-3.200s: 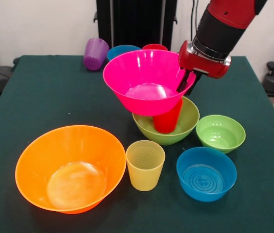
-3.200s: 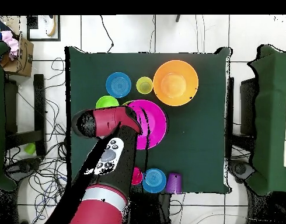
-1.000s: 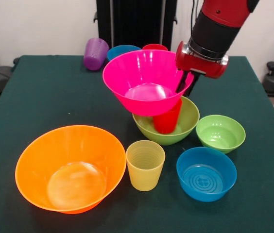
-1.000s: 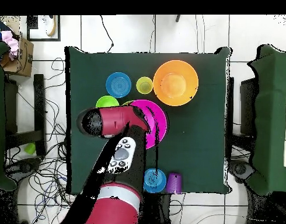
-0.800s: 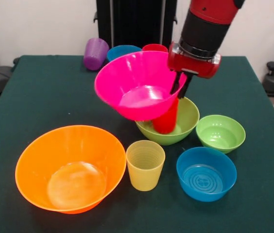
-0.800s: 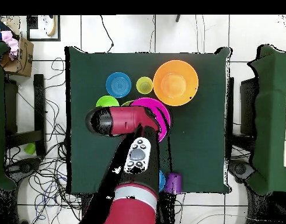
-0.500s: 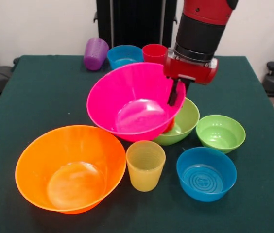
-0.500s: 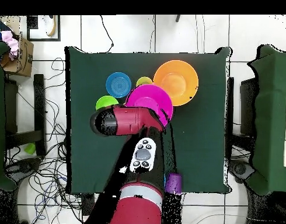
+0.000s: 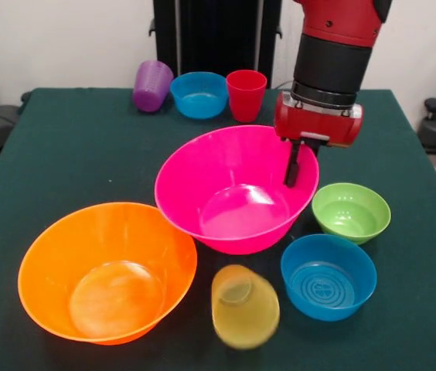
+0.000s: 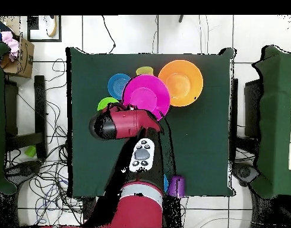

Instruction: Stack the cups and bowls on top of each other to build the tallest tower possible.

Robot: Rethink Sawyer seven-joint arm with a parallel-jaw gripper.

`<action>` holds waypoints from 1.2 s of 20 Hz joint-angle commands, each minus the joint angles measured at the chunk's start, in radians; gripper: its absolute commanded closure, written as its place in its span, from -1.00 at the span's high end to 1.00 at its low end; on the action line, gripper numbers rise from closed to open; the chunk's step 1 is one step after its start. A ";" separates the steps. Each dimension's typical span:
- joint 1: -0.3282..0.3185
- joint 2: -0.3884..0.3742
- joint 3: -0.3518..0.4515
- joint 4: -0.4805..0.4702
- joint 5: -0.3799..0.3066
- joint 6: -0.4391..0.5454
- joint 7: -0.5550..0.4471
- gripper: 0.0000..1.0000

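My gripper (image 9: 295, 164) is shut on the right rim of the hot pink bowl (image 9: 233, 193), which stands upright low over the table's middle. It also shows in the overhead view (image 10: 146, 95). The medium lime green bowl and the bright red cup are hidden behind or under it. The ribbed yellow cup (image 9: 245, 306) lies tipped over in front of the pink bowl. The large orange bowl (image 9: 108, 270) touches the pink bowl's left side. A small lime green bowl (image 9: 351, 210) and a blue bowl (image 9: 328, 275) stand to the right.
At the far edge a purple cup (image 9: 151, 85) lies on its side, beside a second blue bowl (image 9: 199, 94) and an upright pinkish-red cup (image 9: 246, 94). The table's back left is bare green cloth.
The pink bowl swung forward over the red cup and green bowl, staying at the same height. The yellow cup has tipped over and rolled forward. The orange bowl shifted slightly left.
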 commanded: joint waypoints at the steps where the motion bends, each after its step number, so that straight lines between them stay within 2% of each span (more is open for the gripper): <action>1: 0.013 0.083 0.159 0.051 -0.071 0.115 -0.047 -1.00; 6: 0.021 0.054 0.139 0.065 -0.077 0.190 -0.067 -1.00; 15: 0.005 -0.115 0.166 0.140 -0.031 0.490 -0.117 -1.00; 17: 0.008 -0.139 0.164 0.146 -0.030 0.530 -0.116 -1.00; 20: 0.006 -0.157 0.171 0.156 -0.034 0.546 -0.106 -1.00; 24: 0.020 -0.116 0.167 0.150 -0.053 0.476 -0.048 -1.00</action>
